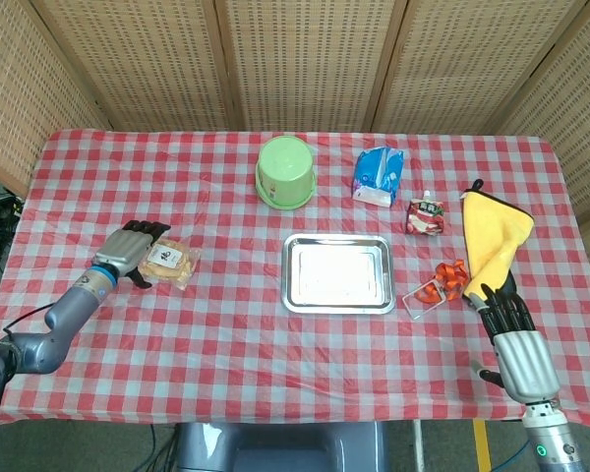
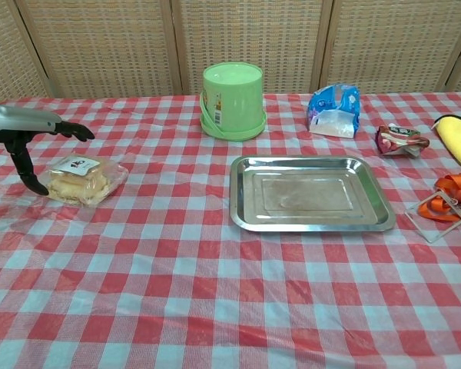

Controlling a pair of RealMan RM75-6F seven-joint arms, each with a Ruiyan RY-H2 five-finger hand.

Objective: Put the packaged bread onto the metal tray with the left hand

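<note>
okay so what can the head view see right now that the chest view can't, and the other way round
Only the head view shows the right hand, open at the table's near right edge, and the whole yellow cloth.

Only the chest view shows the side wall and handle of the upside-down green plastic bucket.

Both show the left hand open beside the clear-wrapped packaged bread, the empty rectangular metal tray, the blue and white pouch and the orange strap.
</note>
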